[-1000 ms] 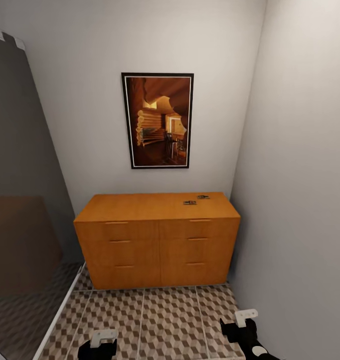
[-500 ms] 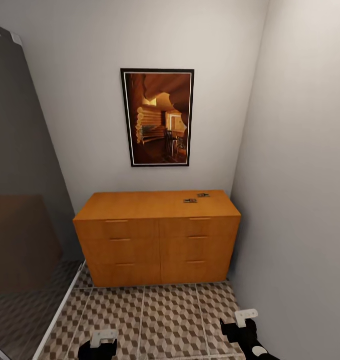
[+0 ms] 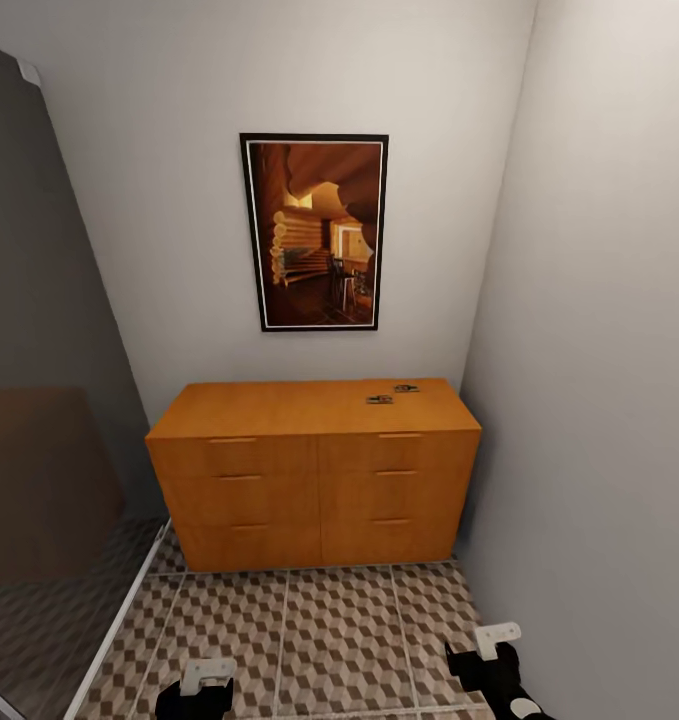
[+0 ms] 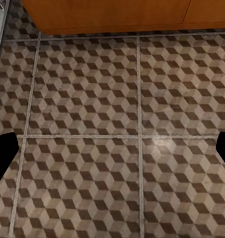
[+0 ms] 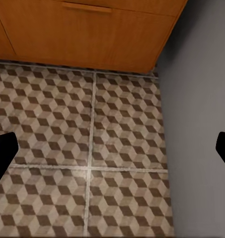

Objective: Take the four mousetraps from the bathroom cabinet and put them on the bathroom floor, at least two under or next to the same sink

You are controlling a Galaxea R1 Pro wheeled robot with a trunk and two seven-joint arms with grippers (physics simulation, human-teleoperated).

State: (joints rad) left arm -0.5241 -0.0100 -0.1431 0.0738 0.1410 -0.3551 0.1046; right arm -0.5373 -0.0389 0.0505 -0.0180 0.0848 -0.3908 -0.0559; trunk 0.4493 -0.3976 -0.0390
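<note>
Currently two mousetraps [image 3: 391, 394] lie on the cabinet [image 3: 314, 470] top, far right, well beyond your nearer right gripper [image 3: 494, 650]. Both grippers' fingers are spread apart, empty.

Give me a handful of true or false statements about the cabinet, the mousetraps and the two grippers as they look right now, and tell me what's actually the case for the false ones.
1. Two mousetraps lie on top of the cabinet. True.
2. The mousetraps lie toward the cabinet top's left end. False: they lie toward its right end, near the back.
3. One cabinet drawer is pulled open. False: all six drawer fronts sit flush.
4. The left gripper is open with nothing between its fingers. True.
5. The right gripper holds a mousetrap. False: it is open and empty over the bathroom floor.
6. A framed picture hangs above the cabinet. True.
</note>
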